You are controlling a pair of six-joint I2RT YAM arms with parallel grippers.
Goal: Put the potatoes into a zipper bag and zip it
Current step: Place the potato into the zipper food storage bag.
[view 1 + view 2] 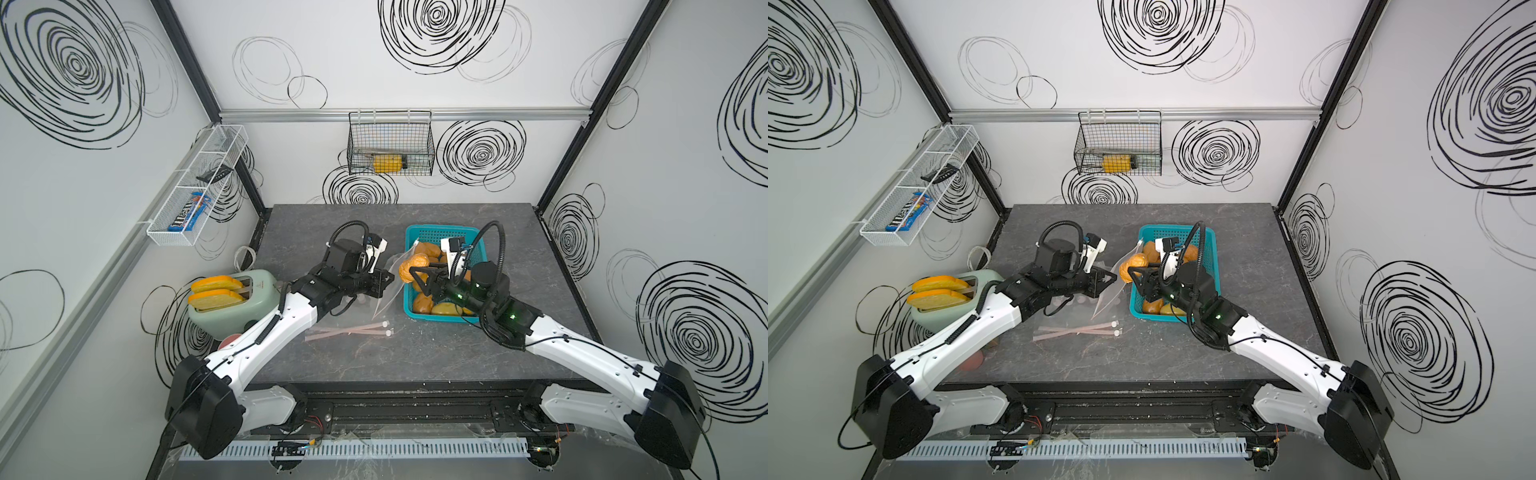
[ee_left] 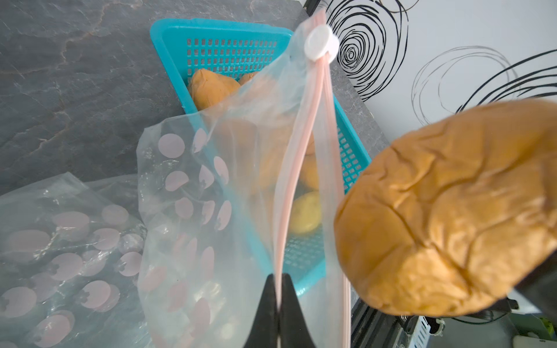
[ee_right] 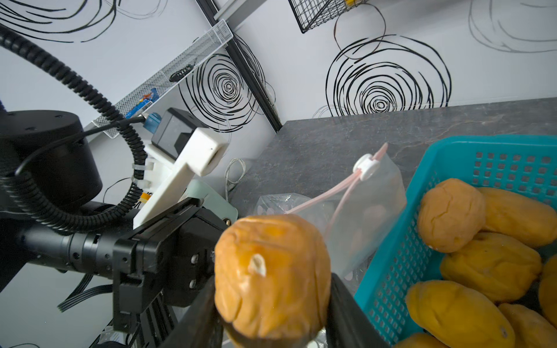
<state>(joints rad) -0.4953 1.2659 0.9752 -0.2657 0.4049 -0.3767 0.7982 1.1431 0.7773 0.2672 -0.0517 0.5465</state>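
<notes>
Several orange-brown potatoes (image 1: 428, 250) (image 3: 488, 265) lie in a teal basket (image 1: 482, 249) (image 1: 1208, 232) (image 2: 168, 33). My right gripper (image 1: 415, 272) (image 3: 272, 283) is shut on one wrinkled potato (image 1: 413, 266) (image 1: 1133, 266) (image 2: 452, 211) (image 3: 271, 256), held above the basket's left edge. My left gripper (image 1: 390, 276) (image 2: 280, 280) is shut on the pink zip strip of a clear zipper bag (image 2: 241, 180) (image 3: 370, 205), which hangs beside the basket. Its mouth gapes a little below the white slider (image 2: 319, 42) (image 3: 364, 165). The held potato is close to the bag's mouth, outside it.
More flat bags with pink strips (image 1: 349, 330) (image 2: 60, 241) lie on the grey table in front of the left gripper. A green toaster (image 1: 253, 307) with toast slices stands at the left edge. A wire basket (image 1: 390, 143) and a white shelf (image 1: 195, 187) hang on the walls.
</notes>
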